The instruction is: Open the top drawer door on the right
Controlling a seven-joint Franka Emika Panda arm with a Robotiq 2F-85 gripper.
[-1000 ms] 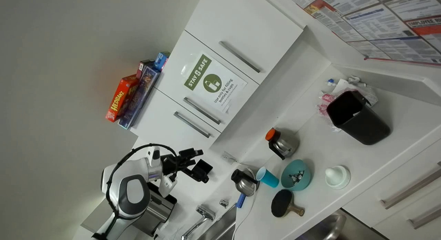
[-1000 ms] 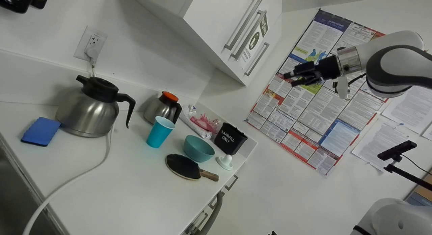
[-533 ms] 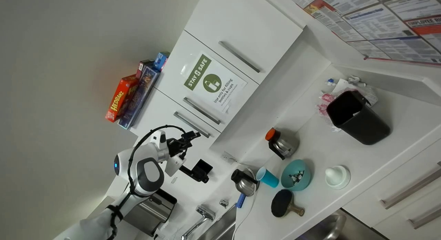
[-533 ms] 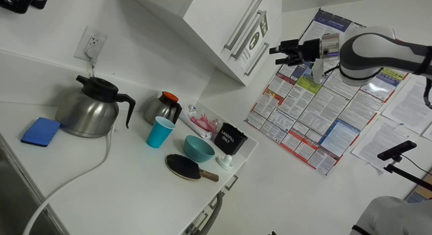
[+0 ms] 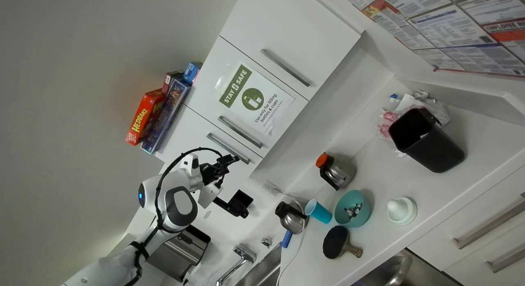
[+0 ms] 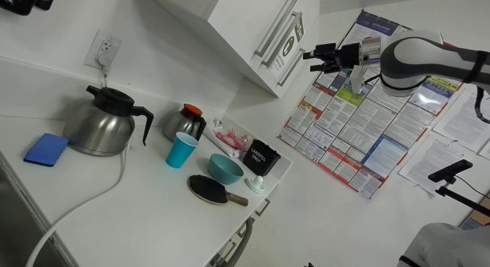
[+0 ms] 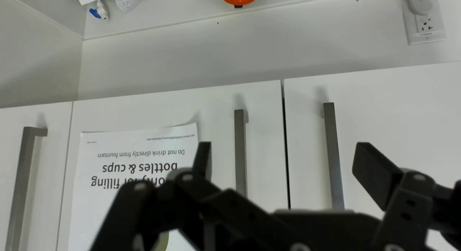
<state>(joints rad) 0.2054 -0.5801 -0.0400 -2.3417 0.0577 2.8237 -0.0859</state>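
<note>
The top drawer door [image 5: 205,91] is a closed white cabinet front with a green-and-white label [image 5: 253,99] and slim metal handle [image 5: 240,132]. It also shows in an exterior view [image 6: 278,66] and, upside down, in the wrist view [image 7: 216,130]. My gripper [image 7: 285,157] is open and empty, facing the cabinet. In the wrist view its fingers stand either side of two handles, the labelled door's handle [image 7: 240,146] and the plain door's handle [image 7: 333,153]. The lower ends of the view of both handles are hidden by the gripper. In both exterior views the gripper [image 5: 234,159] [image 6: 309,62] looks apart from the labelled door.
A plain white door [image 5: 197,130] adjoins the labelled one, and another [image 5: 283,35] lies on its far side. Game boxes [image 5: 154,117] stand on the cabinet. A black fixture [image 5: 241,203] is near the arm. Below, the counter holds jugs [image 5: 340,171], a cup [image 5: 318,211] and a bowl [image 5: 361,214].
My open gripper has moved closer to the cabinet doors, up in both exterior views, with most of the motion in the first half second. The doors have not moved.
</note>
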